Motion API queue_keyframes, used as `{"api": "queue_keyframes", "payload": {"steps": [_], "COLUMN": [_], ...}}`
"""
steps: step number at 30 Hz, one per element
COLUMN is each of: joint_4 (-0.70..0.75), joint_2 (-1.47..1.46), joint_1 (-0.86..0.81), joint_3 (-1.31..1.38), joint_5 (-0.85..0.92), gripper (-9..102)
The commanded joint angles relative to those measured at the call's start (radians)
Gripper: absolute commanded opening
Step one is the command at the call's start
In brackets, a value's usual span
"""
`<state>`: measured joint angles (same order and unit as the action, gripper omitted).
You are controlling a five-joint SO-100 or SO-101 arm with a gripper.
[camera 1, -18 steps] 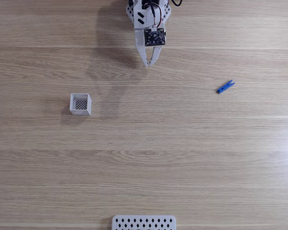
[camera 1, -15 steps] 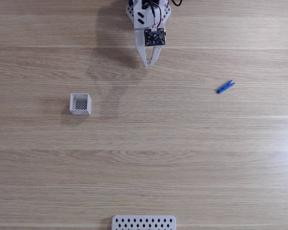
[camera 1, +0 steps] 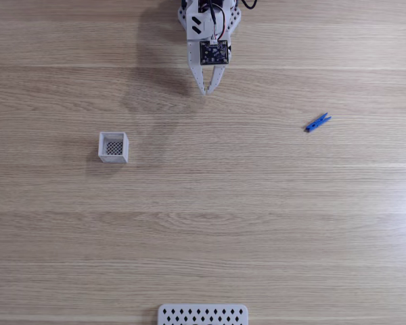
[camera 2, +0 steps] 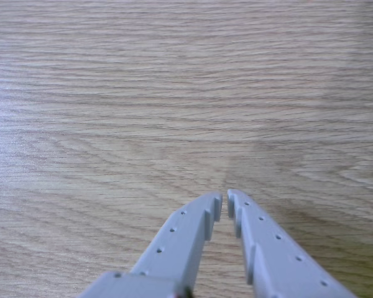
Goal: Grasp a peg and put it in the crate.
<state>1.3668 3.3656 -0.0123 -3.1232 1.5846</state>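
The jaws of the gripper (camera 1: 207, 91) are closed almost fully, tip nearly against tip, and they hold nothing — in the other view the two grey fingers (camera 2: 186, 239) meet at a thin gap above bare wood. In the fixed view the gripper hangs at the far edge of the scene, a little right of the middle, with its tips pointing toward the near side. A small dark circuit board (camera 1: 214, 52) sits on top of it, and the white arm (camera 1: 201, 17) goes out of the picture at the far edge. A soft shadow lies on the wood to the left of the gripper.

The peg (camera 1: 318, 122), bright blue and slim, lies flat on the bench (camera 1: 257, 223) well to the right of the gripper and a little nearer, turned diagonally. The crate (camera 1: 114, 147) stands on the left side, well apart from both the gripper and the peg; it is white, square and open on top, with a dark mesh bottom — nothing lies inside it. At the near edge, about the middle, a flat white perforated panel (camera 1: 202, 315) is partly cut by the frame.
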Motion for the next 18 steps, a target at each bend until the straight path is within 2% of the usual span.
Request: {"api": "queue_keyframes", "payload": {"steps": [1,7,12,15,18], "joint_4": [0.008,0.120,0.247,0.345,0.437], "joint_2": [0.017,-0.175,-0.569,-0.870,-1.175], "joint_1": [-0.005,0.025,0.107,0.173,0.276], "joint_3": [0.025,0.334,0.698,0.968,1.246], "joint_5": [-0.008,-0.006,-0.037,-0.196,-0.465], "gripper": [0,0,-1,-1,0]}}
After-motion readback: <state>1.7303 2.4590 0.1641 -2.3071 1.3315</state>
